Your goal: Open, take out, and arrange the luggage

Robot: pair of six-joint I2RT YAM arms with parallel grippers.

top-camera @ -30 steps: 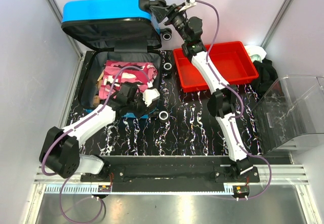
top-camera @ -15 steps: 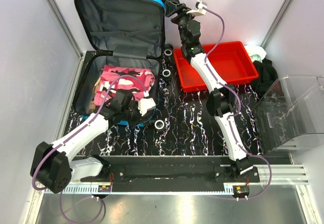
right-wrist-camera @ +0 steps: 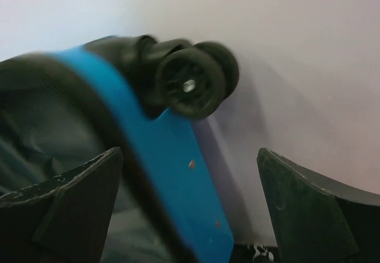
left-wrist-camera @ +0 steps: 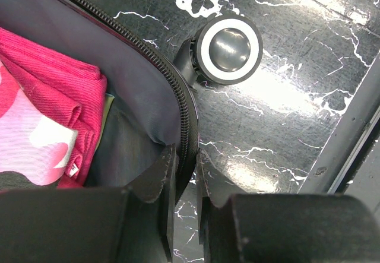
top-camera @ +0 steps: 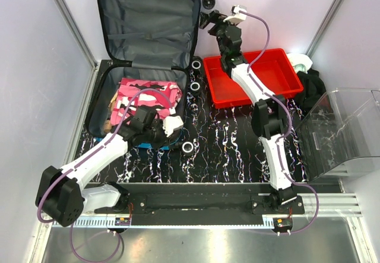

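We see our left end effector clamping the luggage by its zippered rim, pink folded cloth lying inside, and a black wheel beside it on the marbled table.

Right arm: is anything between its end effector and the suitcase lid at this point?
Nothing visible. The open right end effector sits right at the far right corner of the suitcase lid, beside a wheel. The wrist view shows the lid's blue edge, some dark lining and a black wheel between its fingers, with bare wall behind.
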